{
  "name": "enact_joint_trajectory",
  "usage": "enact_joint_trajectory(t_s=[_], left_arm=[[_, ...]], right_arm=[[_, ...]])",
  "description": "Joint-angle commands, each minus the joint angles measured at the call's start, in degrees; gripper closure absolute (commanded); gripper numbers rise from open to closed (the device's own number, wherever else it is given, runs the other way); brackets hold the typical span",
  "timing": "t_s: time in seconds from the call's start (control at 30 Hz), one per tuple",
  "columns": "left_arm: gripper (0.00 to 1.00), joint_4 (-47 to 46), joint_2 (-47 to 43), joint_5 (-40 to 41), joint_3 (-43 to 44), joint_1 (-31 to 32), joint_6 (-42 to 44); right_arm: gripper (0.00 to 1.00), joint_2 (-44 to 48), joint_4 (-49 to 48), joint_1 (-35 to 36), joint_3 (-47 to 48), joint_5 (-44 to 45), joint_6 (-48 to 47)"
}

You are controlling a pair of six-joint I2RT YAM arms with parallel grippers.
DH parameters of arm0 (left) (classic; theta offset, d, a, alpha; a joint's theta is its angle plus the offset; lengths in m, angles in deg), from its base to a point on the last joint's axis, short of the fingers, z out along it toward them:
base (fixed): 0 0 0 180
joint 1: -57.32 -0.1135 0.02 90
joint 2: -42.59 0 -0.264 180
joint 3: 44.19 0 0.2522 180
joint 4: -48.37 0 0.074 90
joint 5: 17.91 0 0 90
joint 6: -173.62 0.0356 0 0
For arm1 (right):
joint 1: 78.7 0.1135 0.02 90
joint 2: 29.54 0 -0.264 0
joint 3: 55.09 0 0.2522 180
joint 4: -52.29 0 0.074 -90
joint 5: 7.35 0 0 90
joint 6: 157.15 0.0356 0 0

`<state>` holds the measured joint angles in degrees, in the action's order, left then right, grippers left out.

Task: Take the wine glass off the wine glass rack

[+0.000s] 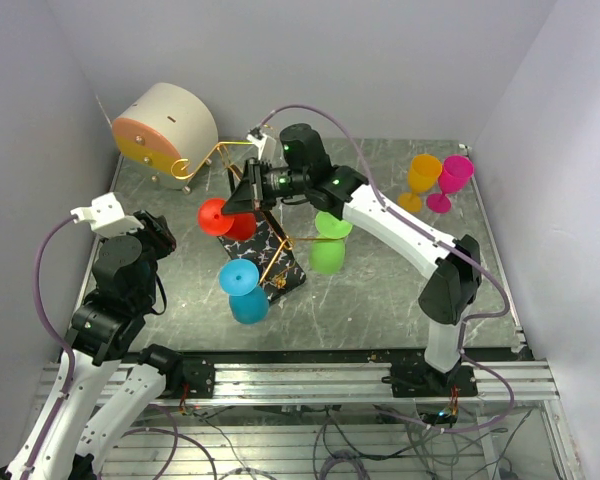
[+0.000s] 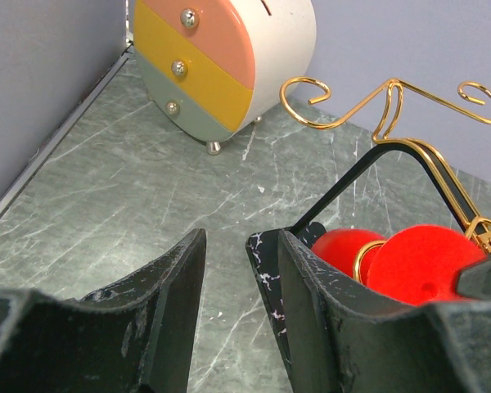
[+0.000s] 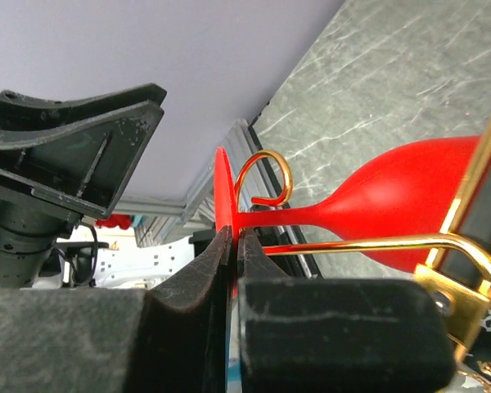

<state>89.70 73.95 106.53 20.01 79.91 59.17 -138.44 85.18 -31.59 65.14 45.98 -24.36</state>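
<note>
Left tool (image 2: 227,241): released, jaws apart with nothing between them, nearest the bases, aimed at the rack across the worktop (image 2: 131,188).
Blue glass (image 1: 246,295), green glass (image 1: 328,255): hung foot-up on the rack's near arms, untouched.
Wine glass rack (image 1: 278,268): gold wire arms on a black post, with a veined black base on the mid worktop.
Red wine glass (image 3: 401,205): on the rack's left arm, stem close to the gold wire beside a scroll end, off the worktop.
Right tool (image 3: 231,237): clenched on the thin foot disc (image 3: 221,184) of the red wine glass, one pad on each face.
Long axis: foot to bowl along the stem, apparently nearer hanging than level, with the foot toward the left arm's side and the bowl toward the post.
Handling, judged: looks like moulded plastic, so light, stiff and smooth; small risk of breaking, some risk of the slick disc swivelling in a pinch.
Hold, judged: foot disc serves; the stem is crowded by wire.
Drum (image 1: 175,115): far-left corner, apart from the rack.
Orange glass (image 1: 423,173), pink glass (image 1: 454,172): upright, far right.
</note>
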Motion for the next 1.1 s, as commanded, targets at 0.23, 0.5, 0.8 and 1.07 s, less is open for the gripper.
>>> enact_joint_trajectory(t_s=[0.23, 0.5, 0.8, 1.07], left_arm=[[0.48, -0.3, -0.2, 0.5, 0.0, -0.1, -0.4], [0.48, -0.4, -0.2, 0.2, 0.0, -0.1, -0.4], [0.47, -0.5, -0.7, 0.4, -0.1, -0.1, -0.6], [0.48, -0.4, -0.4, 0.3, -0.1, -0.1, -0.8]], right_arm=[[1.0, -1.8, -5.0, -2.5, 5.4, 1.1, 0.4], [1.0, -8.0, -11.5, -2.5, 11.9, -5.7, 5.4], [1.0, -7.9, -19.8, -2.1, 10.9, -12.6, 10.8], [1.0, -4.2, -13.8, -2.3, 16.3, -11.1, 6.8]])
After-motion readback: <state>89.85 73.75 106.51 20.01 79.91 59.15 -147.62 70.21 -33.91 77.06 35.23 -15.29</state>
